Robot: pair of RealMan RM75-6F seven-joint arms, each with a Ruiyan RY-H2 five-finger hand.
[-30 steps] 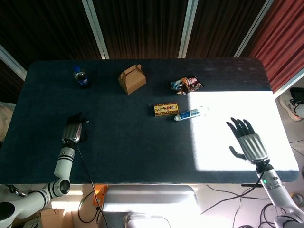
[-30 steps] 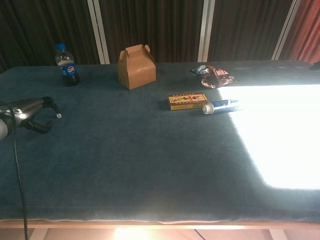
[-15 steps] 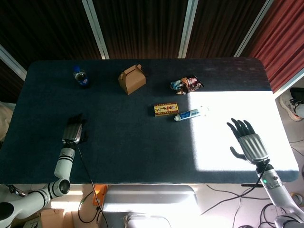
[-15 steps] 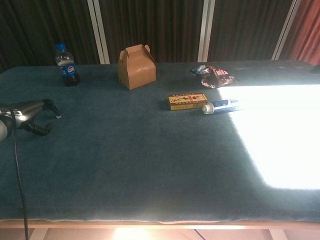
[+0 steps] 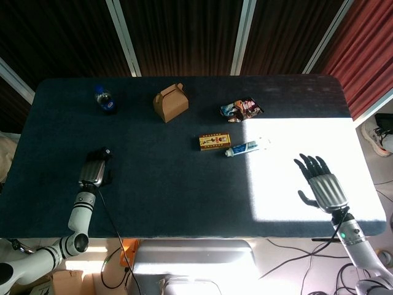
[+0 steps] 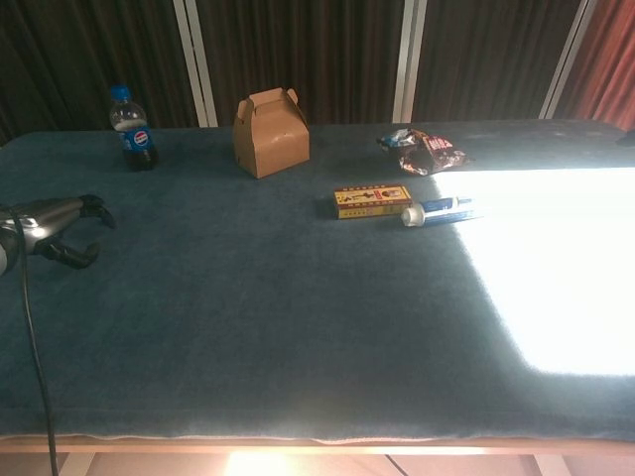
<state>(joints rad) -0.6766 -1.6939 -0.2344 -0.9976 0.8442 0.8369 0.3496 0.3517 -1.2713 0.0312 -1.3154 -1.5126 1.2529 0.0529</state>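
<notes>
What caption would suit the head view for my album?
Two robot hands, left hand and right hand, over a dark blue table near a yellow box and toothpaste tube.
</notes>
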